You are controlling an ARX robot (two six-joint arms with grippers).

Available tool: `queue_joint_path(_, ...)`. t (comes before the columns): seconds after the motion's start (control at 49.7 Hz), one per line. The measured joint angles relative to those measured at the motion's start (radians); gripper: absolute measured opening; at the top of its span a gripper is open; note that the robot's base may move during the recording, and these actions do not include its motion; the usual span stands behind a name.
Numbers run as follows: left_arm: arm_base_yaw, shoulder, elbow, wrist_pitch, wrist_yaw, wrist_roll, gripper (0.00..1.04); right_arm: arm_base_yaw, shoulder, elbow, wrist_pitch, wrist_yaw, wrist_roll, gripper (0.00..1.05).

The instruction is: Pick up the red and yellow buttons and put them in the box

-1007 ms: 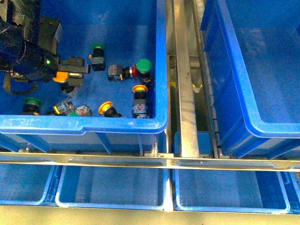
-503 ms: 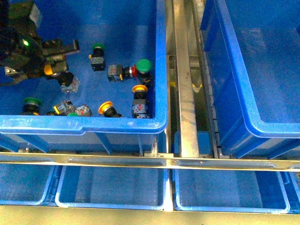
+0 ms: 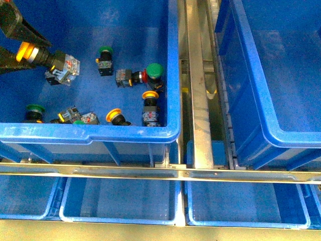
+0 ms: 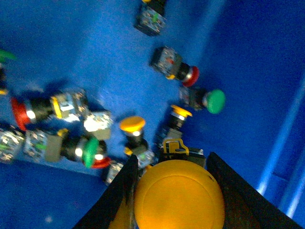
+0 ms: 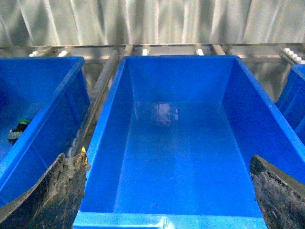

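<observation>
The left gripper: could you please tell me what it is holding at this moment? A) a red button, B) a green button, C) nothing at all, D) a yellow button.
D: the left gripper is shut on a yellow button, whose round yellow cap fills the space between the fingers in the left wrist view, above the other buttons in the bin.
</observation>
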Motion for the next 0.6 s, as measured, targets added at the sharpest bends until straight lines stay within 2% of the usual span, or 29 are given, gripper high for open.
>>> queue_joint_path(0.161, -0.074, -0.068, -0.011, -0.018, 0.062, -0.121, 0.34, 0.0, 0.0, 0.0, 0.0, 0.0, 0.0, 0.99)
queue_joint_path(0.262, -0.138, -0.085, -0.012, -0.018, 0.062, -0.178, 0.34, 0.0, 0.0, 0.0, 0.0, 0.0, 0.0, 0.99)
queue_joint_path(0.362, -0.207, -0.084, -0.013, -0.009, 0.043, -0.224, 0.34, 0.0, 0.0, 0.0, 0.0, 0.0, 0.0, 0.99)
queue_joint_path(0.604, -0.431, 0.031, 0.026, 0.082, -0.016, -0.345, 0.34, 0.0, 0.0, 0.0, 0.0, 0.0, 0.0, 0.99)
